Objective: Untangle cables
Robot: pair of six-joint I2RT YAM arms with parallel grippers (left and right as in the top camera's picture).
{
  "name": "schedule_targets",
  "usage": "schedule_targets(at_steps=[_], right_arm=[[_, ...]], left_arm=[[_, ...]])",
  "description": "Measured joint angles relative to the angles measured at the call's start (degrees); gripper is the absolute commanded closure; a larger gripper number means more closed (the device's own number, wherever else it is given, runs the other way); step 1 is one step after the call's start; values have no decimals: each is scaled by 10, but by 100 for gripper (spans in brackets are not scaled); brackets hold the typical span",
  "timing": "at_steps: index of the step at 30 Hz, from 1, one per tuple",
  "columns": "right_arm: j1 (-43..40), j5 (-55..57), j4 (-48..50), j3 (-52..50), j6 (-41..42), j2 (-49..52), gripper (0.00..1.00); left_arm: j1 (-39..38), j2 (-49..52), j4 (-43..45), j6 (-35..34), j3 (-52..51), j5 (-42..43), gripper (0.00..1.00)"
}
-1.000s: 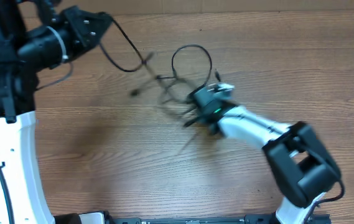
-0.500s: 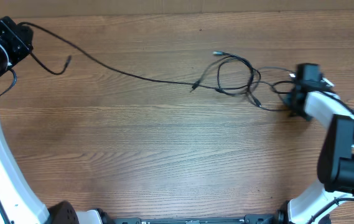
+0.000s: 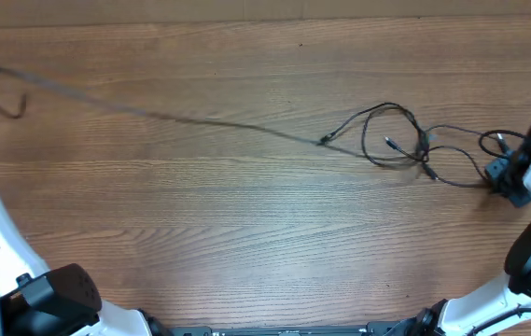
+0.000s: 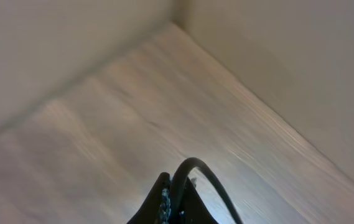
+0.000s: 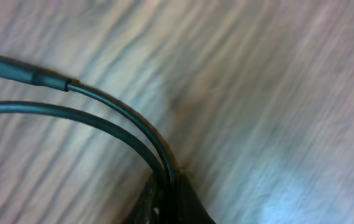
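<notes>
Wood-grain tabletop [image 3: 246,243] fills the overhead view, and the cables [image 3: 391,140] are laid across it in one drawn-out line. A long strand [image 3: 172,117] is held taut from the far left edge to right of centre, where it runs into a cluster of loops [image 3: 396,135]. From that cluster a shorter strand [image 3: 456,177] is led off toward the right edge.

The left gripper [image 4: 172,202] is seen in its wrist view with its fingers fully closed, and a bend of cord [image 4: 195,167] arches out from between the tips. The right gripper [image 5: 167,200] is likewise closed, with two strands pinched side by side. One of these ends in a plug sleeve [image 5: 15,70] lying on the wood ahead of the tips. Both grips are thus placed at the outer ends, with the loops well apart from the left fingers but a loop close beside the right ones.

The cords are judged to be light, limp and thin, with a smooth sheath that could slide through a pinch under tension. The plugs are likely to snag where strands cross, so a hard pull could tighten the cluster rather than free it. A hold is best taken on a free stretch just beside a crossing, or just behind a plug.
</notes>
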Motion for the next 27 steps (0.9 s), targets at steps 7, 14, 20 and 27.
schedule_targets(at_steps=[7, 14, 20, 27], right_arm=[[-34, -20, -15, 2, 0, -2, 96], [-40, -67, -66, 21, -3, -2, 45], [-39, -117, -172, 79, -6, 8, 32], [-32, -166, -275, 202, -6, 9, 29]], left_arm=[[119, 0, -1, -2, 0, -24, 96], [139, 0, -19, -13, 0, 73, 96], [25, 0, -20, 10, 0, 140, 96], [-147, 9, 0, 153, 0, 141, 96]])
